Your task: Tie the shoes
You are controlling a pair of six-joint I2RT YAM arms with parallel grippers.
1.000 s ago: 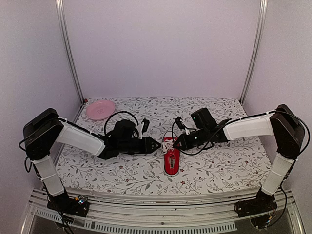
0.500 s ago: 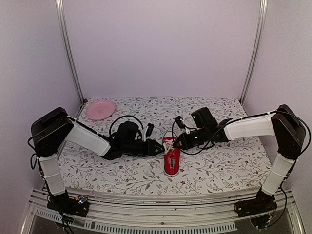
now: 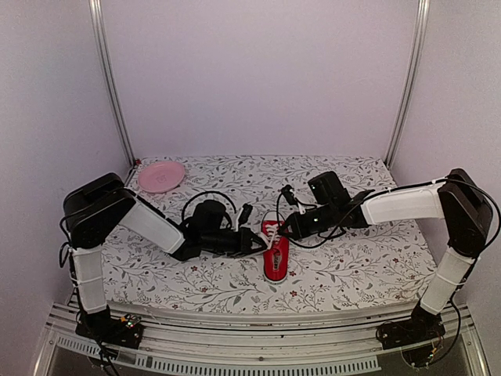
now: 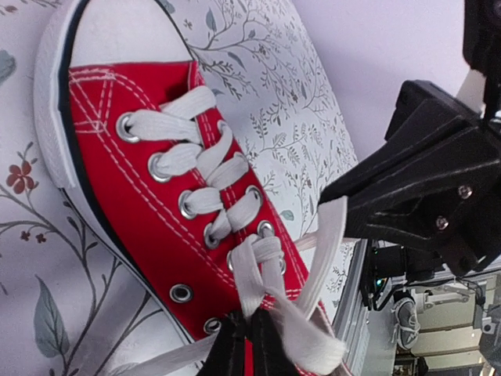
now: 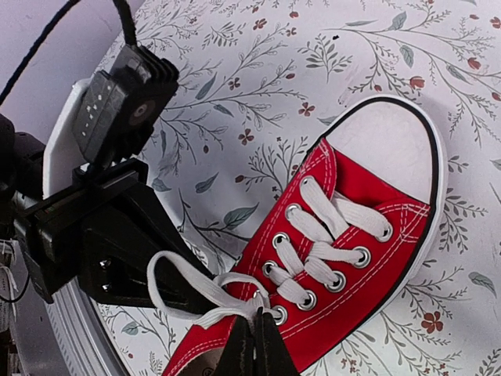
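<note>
Shoe point(image 3: 275, 254) lies on its sole mid-table point(image 3: 352, 274), between the two arms, toe cap toward the back wall, heel end toward the arm bases. Left gripper point(image 3: 262, 244) comes in low from the shoe's left, at the upper eyelets. In the left wrist view its fingers point(image 4: 227, 356) are drawn almost together, only a thin slit between them, with a strand of the white laces point(image 4: 205, 160) caught at their tips; a flat loose end curls just beside them. Right gripper point(image 3: 283, 233) reaches in from the shoe's right, at the same end of the lacing. In the right wrist view its fingers point(image 5: 266, 352) are pressed tight together, pinching the lace right at the top eyelets, and a loop of lace arcs away from the pinch toward the left gripper's body. The two grippers sit close, facing each other across the tongue. Pink plate point(image 3: 161, 175) sits at the far left corner, well apart. Against the frames from a second ago: the left arm has swung in, its shoulder link shifted rightward, and its tip moved from just beside the shoe, jaws then apart, onto the lacing with jaws now nearly closed. Right arm and shoe are unchanged in place.
</note>
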